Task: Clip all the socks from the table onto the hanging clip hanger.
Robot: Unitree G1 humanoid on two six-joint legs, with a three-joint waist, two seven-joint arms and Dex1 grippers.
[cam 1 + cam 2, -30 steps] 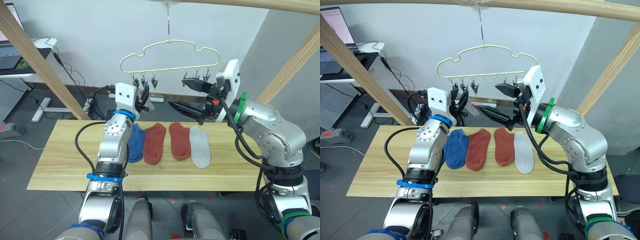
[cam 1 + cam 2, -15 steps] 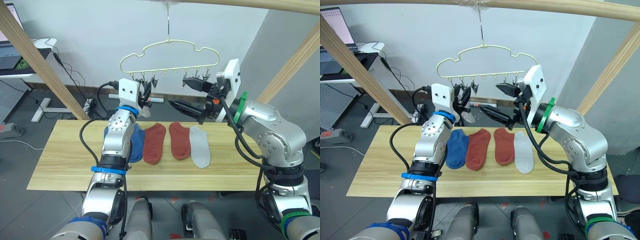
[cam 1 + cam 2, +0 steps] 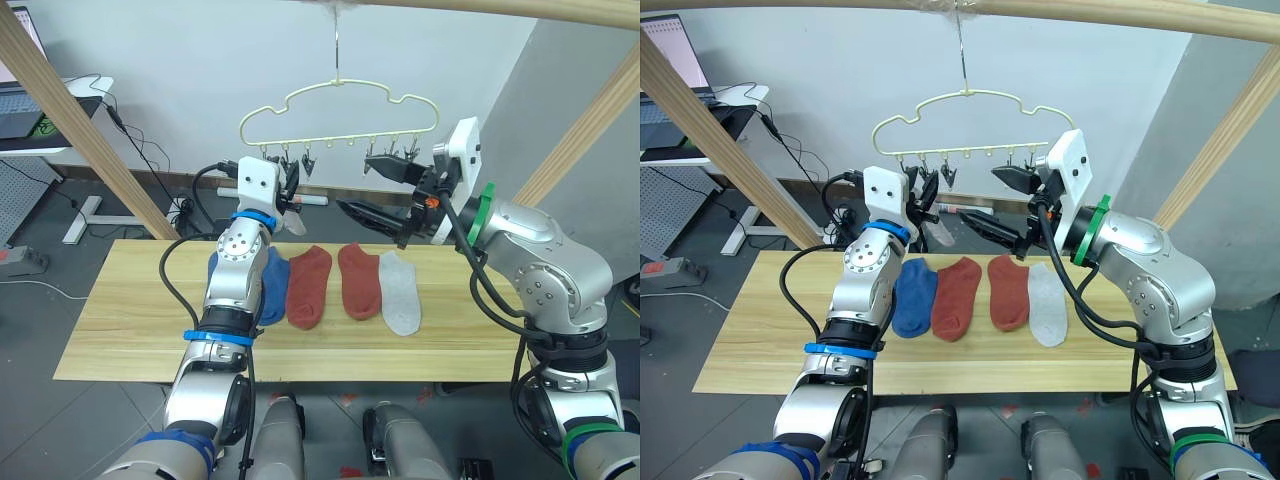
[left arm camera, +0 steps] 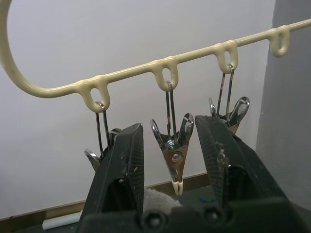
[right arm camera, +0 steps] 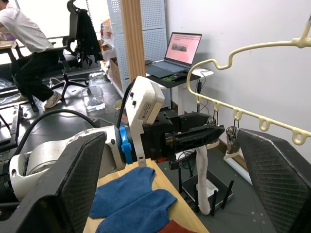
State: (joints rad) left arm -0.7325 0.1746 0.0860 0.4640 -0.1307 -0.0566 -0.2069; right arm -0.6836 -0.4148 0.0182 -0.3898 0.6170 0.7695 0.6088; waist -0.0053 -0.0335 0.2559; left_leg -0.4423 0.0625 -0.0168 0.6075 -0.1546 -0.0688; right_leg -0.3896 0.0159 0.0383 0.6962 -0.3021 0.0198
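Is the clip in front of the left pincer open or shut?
Shut: the clip hangs between the left pincer's spread fingers, its tips pressed together.

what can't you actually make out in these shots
- light grey sock: in the right wrist view its top end is hidden behind the left gripper, so it is unclear whether it is gripped or clipped.
- blue socks: in the eye views the left arm covers their middle.
- clip hanger: in the eye views the right gripper overlaps the right-end clips, so their count is unsure.
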